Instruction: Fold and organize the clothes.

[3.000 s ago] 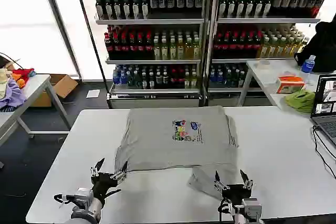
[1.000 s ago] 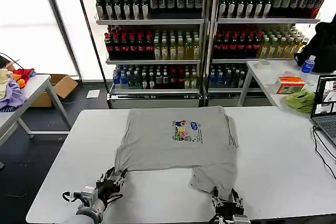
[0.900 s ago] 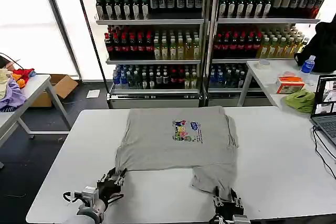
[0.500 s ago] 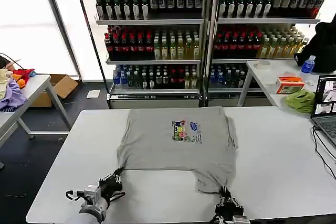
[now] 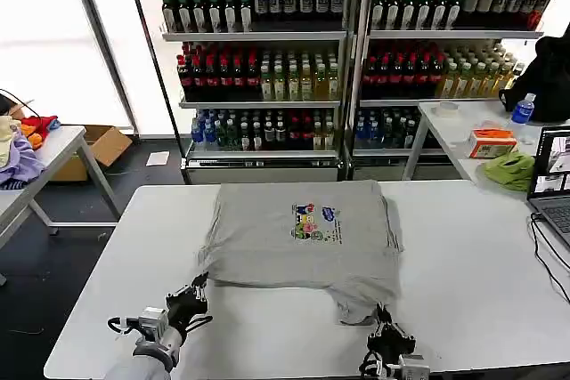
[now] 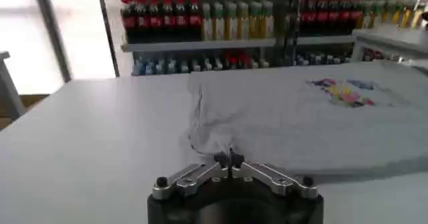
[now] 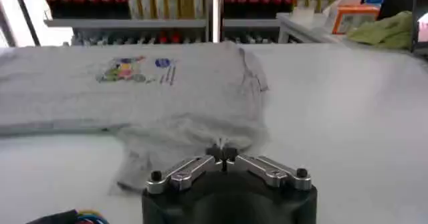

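Note:
A light grey T-shirt (image 5: 298, 233) with a small multicoloured chest print (image 5: 315, 222) lies flat on the white table (image 5: 481, 282). My left gripper (image 5: 191, 295) is shut on the shirt's near left hem corner; in the left wrist view the left gripper (image 6: 228, 158) pinches a fold of the T-shirt (image 6: 301, 118). My right gripper (image 5: 383, 327) is shut on the bunched near right hem; in the right wrist view the right gripper (image 7: 221, 153) holds a gathered ridge of the T-shirt (image 7: 134, 85). The near edge sits raised and wrinkled between the two grippers.
Shelves of bottles (image 5: 347, 60) stand behind the table. A side table at the right carries a lime-green cloth (image 5: 510, 169), an orange box (image 5: 492, 142) and a laptop (image 5: 554, 180). Purple and orange fabrics (image 5: 20, 150) lie on a table at the left.
Both grippers went from open to shut on the near hem, then moved away from me. The hem has lifted and bunched, and the loose right flap has drawn up toward the shirt's body.

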`<action>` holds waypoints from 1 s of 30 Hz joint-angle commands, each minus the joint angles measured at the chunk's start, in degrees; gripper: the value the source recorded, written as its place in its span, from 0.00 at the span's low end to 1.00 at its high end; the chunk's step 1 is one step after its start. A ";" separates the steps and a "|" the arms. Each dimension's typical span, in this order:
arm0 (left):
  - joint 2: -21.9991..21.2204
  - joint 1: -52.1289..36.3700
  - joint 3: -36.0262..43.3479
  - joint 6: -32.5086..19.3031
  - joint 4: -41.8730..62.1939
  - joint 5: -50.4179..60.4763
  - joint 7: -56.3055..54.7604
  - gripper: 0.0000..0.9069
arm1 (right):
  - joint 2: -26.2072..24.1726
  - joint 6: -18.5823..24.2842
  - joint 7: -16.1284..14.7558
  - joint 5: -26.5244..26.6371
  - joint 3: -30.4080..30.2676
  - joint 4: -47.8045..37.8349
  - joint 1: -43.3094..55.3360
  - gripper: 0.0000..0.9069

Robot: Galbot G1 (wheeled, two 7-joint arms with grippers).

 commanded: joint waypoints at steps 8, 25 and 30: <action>-0.53 -6.84 0.71 -2.82 2.48 -2.01 -0.88 0.00 | -0.20 0.19 -2.71 -0.41 1.49 -2.79 13.99 0.00; -0.82 -19.82 3.19 -1.22 14.49 -5.54 -2.09 0.00 | -3.76 -3.85 -2.70 4.26 -3.99 -20.88 37.23 0.00; -0.97 -22.49 4.34 -0.68 17.79 -5.92 -2.25 0.00 | -3.76 -4.04 -3.55 4.67 -5.09 -25.09 41.00 0.00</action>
